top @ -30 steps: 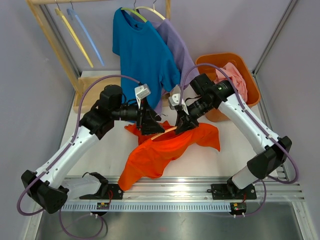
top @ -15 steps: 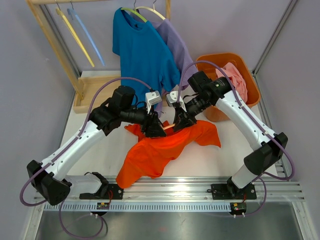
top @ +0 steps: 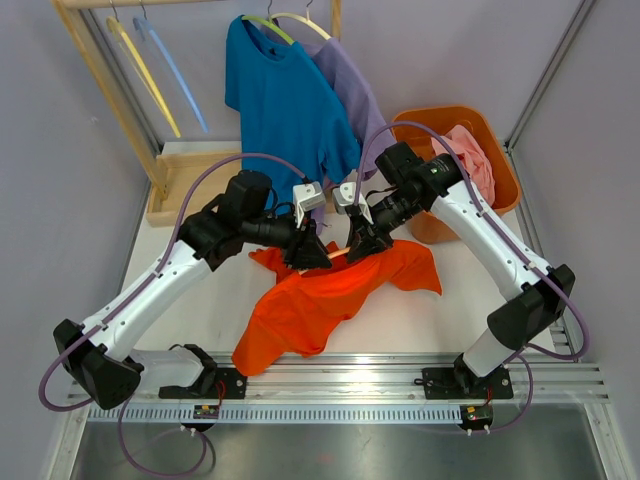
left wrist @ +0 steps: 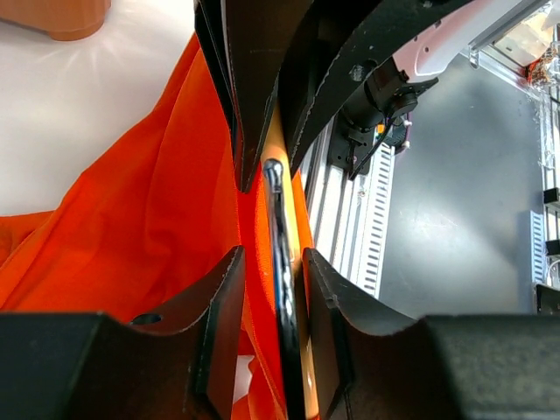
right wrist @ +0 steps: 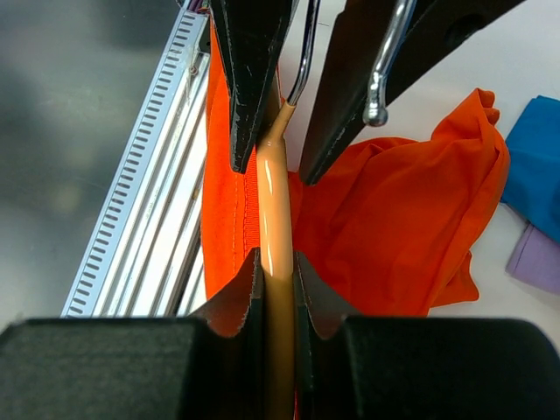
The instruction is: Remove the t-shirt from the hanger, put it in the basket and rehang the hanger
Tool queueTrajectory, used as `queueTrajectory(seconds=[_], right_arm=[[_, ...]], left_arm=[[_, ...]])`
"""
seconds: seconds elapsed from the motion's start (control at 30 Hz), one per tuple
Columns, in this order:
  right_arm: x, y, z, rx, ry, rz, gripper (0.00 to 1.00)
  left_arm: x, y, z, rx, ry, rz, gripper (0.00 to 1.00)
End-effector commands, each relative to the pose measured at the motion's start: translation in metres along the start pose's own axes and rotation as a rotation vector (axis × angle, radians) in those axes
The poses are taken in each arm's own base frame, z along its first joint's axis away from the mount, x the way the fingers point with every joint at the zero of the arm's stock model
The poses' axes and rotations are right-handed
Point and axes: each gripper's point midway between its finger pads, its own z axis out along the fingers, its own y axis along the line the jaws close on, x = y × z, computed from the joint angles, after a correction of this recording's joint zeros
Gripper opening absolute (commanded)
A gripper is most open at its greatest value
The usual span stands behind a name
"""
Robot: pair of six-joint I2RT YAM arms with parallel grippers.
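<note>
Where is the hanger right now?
The tan hanger is clamped in the right gripper; in the top view it sits mid-table between that and the left gripper, inside the orange t-shirt.

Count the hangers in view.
5: yellow hanger, blue hanger bare on the rack; green hanger in teal shirt; cream hanger in purple shirt; tan hanger in orange t-shirt.

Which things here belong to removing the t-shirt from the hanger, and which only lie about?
Belong: orange t-shirt, tan hanger, left gripper, right gripper.

Lying about: teal t-shirt, purple shirt, orange bin, pink cloth, wooden tray, yellow hanger, blue hanger.
</note>
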Motion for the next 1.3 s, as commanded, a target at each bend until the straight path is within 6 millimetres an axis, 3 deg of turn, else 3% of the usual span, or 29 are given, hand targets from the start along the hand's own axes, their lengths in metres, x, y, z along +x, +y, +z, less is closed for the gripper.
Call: queueTrajectory(seconds=[0.0, 0.1, 0.2, 0.27, 0.33, 0.5, 0.63, 0.73, 0.77, 0.83, 1.0, 1.27], right_arm=[[-0.013, 0.034, -0.003, -0.095, -0.038, 0.086, 0.0], [-0.014, 0.034, -0.002, -0.1, -0.047, 0.093, 0.0], [-0.014, 0.034, -0.002, -0.102, -0.051, 0.102, 0.0], [-0.015, 0.035, -0.002, -0.104, -0.052, 0.102, 0.0], [-0.016, 0.035, -0.003, -0.101, -0.053, 0.1, 0.0], [-0.016, 0.035, -0.003, -0.1, -0.057, 0.102, 0.0], [-0.016, 0.036, -0.002, -0.103, -0.056, 0.106, 0.0], [-0.016, 0.035, -0.002, -0.102, -0.057, 0.108, 0.0], [-0.016, 0.036, -0.002, -0.103, -0.057, 0.116, 0.0], [-0.015, 0.035, -0.001, -0.101, -0.056, 0.117, 0.01], [-0.014, 0.03, -0.001, -0.08, -0.052, 0.141, 0.14], [-0.018, 0.017, -0.003, -0.01, -0.043, 0.202, 0.5]], left_arm=[[-0.015, -0.007, -0.002, 0.019, -0.046, 0.056, 0.33], [-0.016, -0.01, -0.003, 0.023, -0.054, 0.063, 0.23], [-0.016, -0.01, -0.003, 0.024, -0.061, 0.071, 0.22], [-0.014, -0.011, -0.003, 0.024, -0.058, 0.068, 0.27], [-0.012, -0.01, -0.003, 0.023, -0.053, 0.062, 0.38], [-0.011, -0.011, -0.004, 0.02, -0.05, 0.061, 0.4], [-0.01, -0.011, -0.004, 0.021, -0.047, 0.057, 0.31], [-0.011, -0.014, -0.006, 0.029, -0.052, 0.063, 0.13], [-0.011, -0.014, -0.006, 0.029, -0.053, 0.064, 0.03], [-0.01, -0.016, -0.007, 0.033, -0.054, 0.065, 0.0], [-0.009, -0.017, -0.01, 0.018, -0.059, 0.069, 0.0], [0.002, -0.013, -0.012, -0.02, -0.05, 0.005, 0.0]])
